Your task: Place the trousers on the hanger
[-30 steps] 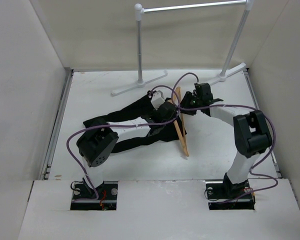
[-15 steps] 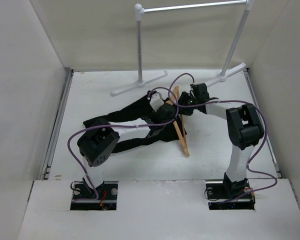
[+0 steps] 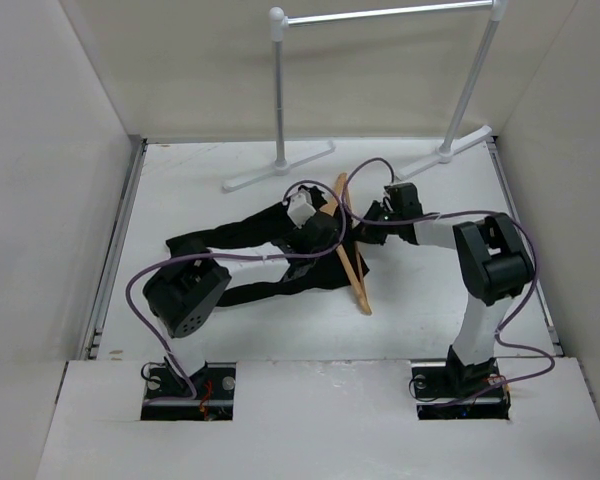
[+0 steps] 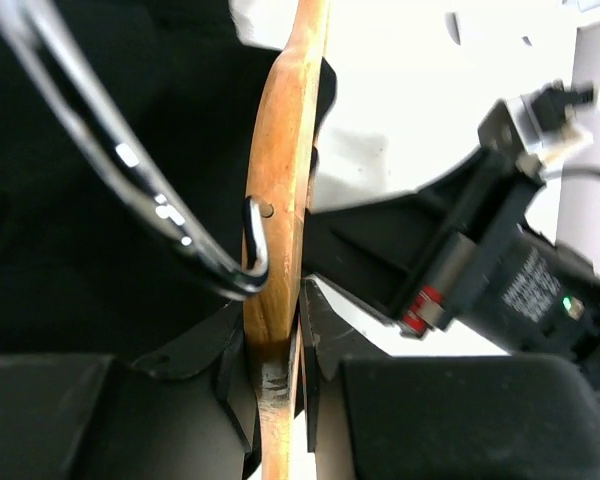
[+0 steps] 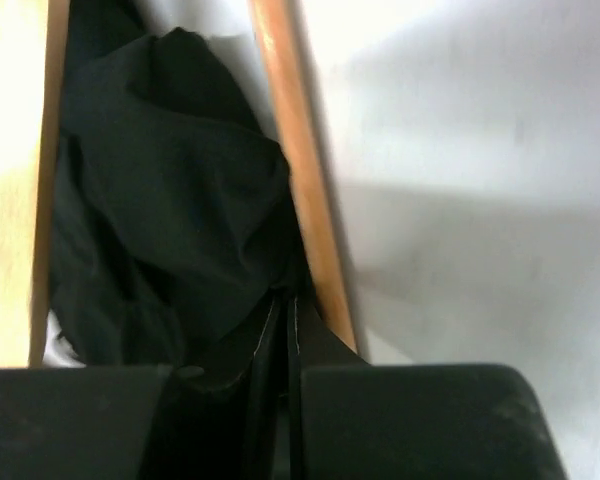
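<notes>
Overhead view of a white table (image 3: 430, 300) with two robot arms mounted at its near edge. The trousers (image 3: 230, 232) lie flat near the middle, with both black legs trailing off to the left. Their right end meets the hanger (image 3: 355, 275), a tan wooden triangle that lies just right of centre and runs from far to near. A silver rack (image 3: 380, 13) stands at the far edge, well apart from both.

The left gripper (image 4: 278, 345) pinches the hanger's wooden bar between its fingers. The metal hook (image 4: 130, 170) curves out just beside the grip, over black cloth.

The right gripper (image 5: 280, 325) reaches in from the right. Its fingers are pressed together on a bunched fold of trousers that fills the gap between two wooden bars. It appears to pinch the cloth, though black fingers against black fabric make that hard to confirm.

The step in hand seems to be threading: one arm steadies the hanger while the other takes hold of cloth inside its opening. Little of the trousers looks to have passed through so far.

The next move probably calls for the right arm to draw the fabric to the right, through the opening and over the bar. The left grip needs to stay firm so the hanger does not slide or twist.
</notes>
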{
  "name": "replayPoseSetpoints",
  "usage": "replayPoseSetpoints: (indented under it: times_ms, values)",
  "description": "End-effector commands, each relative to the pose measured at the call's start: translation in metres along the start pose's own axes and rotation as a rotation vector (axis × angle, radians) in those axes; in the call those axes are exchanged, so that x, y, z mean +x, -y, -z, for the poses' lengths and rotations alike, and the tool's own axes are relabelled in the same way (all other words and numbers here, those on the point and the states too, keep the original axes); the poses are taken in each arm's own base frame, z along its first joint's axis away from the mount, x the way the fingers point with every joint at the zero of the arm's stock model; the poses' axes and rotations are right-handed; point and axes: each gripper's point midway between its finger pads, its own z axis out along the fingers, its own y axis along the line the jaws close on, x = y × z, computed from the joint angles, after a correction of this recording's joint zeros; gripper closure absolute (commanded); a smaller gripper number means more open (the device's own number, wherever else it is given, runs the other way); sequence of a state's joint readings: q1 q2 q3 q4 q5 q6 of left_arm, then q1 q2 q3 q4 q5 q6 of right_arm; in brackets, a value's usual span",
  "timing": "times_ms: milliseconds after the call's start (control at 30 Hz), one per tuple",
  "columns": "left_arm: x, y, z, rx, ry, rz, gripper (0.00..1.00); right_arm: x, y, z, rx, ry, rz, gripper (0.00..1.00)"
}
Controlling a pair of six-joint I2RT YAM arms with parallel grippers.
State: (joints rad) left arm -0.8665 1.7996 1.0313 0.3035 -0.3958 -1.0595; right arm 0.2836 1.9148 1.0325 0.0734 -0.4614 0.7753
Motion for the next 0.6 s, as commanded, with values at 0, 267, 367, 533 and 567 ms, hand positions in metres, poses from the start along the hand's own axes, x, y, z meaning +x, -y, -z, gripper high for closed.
replayPoseSetpoints:
  times_ms: [0, 267, 367, 533, 567]
  values:
    - [-0.016, -0.039, 0.016, -0.109, 0.031, -0.039, 0.93, -0.011, -0.051, 0.025, -0.168, 0.07, -0.037, 0.93]
    - [-0.017, -0.073, 0.037, -0.162, 0.033, -0.1, 0.93, -0.014, -0.094, 0.052, -0.285, 0.118, -0.144, 0.94]
    - [-0.023, -0.086, 0.047, -0.188, 0.047, -0.135, 0.93, -0.022, -0.09, 0.057, -0.283, 0.14, -0.165, 0.95]
    - [-0.03, -0.108, 0.06, -0.228, 0.04, -0.207, 0.93, -0.043, -0.081, 0.07, -0.276, 0.192, -0.176, 0.96]
    - [-0.031, -0.113, 0.063, -0.241, 0.039, -0.223, 0.93, -0.046, -0.078, 0.071, -0.27, 0.199, -0.177, 0.96]
